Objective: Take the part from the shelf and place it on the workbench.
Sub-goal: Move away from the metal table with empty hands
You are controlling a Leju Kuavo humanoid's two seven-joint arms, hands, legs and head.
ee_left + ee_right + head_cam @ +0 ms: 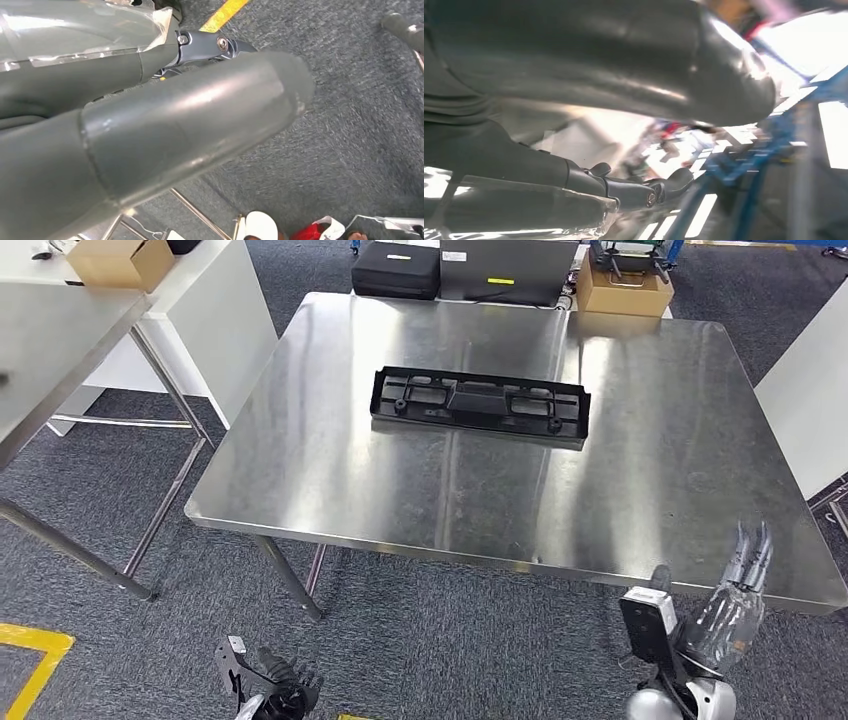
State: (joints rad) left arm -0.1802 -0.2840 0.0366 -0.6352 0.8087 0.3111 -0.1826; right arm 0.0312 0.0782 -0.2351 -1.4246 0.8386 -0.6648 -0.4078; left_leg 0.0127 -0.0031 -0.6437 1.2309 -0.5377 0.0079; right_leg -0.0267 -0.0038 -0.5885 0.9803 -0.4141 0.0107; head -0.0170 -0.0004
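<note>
The long black plastic part [480,405] lies flat on the steel workbench [650,480], a little behind its middle, with nothing touching it. My right hand [732,598] is raised at the bench's near right edge, its fingers straight and apart, holding nothing. My left hand [272,690] hangs low over the carpet in front of the bench's near left corner, also empty. Up close, the left hand's thumb [175,140] and the right hand's thumb [624,60] each have nothing against them.
A second steel table [50,340] stands to the left, with a cardboard box [120,260] behind it on a white cabinet [215,320]. Behind the workbench sit a black case [397,270] and another cardboard box [625,288]. Yellow floor tape [30,655] marks the near left.
</note>
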